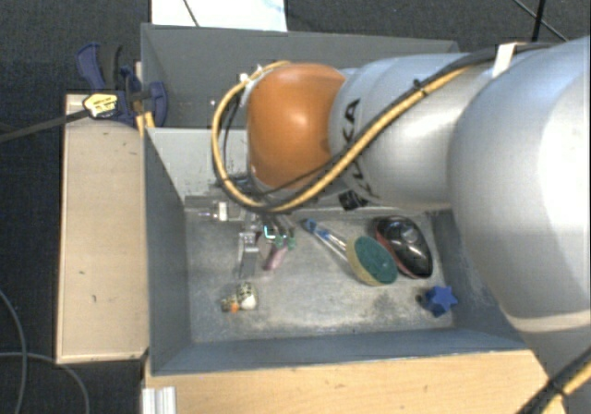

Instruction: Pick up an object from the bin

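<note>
Grey metal bin [168, 246]: hand [259, 255] low over the left half of its floor.
A small white-and-orange thing [240, 298] lies near it, toward the front edge, and a pinkish stick [275, 258] sits just beside it. I cannot tell how wide the hand stands. Closing here might catch nothing, or nudge the stick toward the blue pen [322, 237].

My orange domed wrist cover [291, 121] is smooth and glossy, plastic by its look, and my silver-grey arm shell [517, 172] has a soft satin sheen. The grey metal bin [171, 246] is matt, its floor scuffed and speckled. In it the black oval computer mouse [408, 241] shines like polished plastic. The round green disc with a tan rim [376, 260] looks matt and fibrous. The small blue block [437, 299] looks like plain plastic.
</note>
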Robot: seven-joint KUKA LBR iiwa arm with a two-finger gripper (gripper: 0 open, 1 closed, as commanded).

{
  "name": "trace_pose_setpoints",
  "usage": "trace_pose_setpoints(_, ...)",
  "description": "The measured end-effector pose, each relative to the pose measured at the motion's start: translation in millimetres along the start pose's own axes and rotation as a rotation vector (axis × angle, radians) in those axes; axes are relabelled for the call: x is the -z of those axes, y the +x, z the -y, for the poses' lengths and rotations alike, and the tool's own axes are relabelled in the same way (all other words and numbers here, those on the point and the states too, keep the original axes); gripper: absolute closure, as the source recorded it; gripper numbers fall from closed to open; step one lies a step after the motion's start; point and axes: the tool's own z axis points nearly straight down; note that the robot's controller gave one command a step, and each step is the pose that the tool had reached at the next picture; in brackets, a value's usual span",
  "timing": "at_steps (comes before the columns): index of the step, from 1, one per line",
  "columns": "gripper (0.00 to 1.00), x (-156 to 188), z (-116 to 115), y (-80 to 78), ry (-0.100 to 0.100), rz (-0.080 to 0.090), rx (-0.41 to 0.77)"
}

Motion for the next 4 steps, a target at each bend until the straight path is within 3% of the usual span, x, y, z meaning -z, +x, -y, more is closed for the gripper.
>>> trace_pose_setpoints(1,0.00,-69.0,46.1,44.9,0.002,0.001,0.215)
trace_pose_setpoints(2,0.00,-72.1,-5.2,76.9,-0.003,0.011,0.257)
trace_pose_setpoints(3,1.00,-72.6,-1.6,76.6,-0.001,0.007,0.246)
trace_pose_setpoints(4,1.00,-43.9,8.7,70.7,-0.001,0.011,0.242)
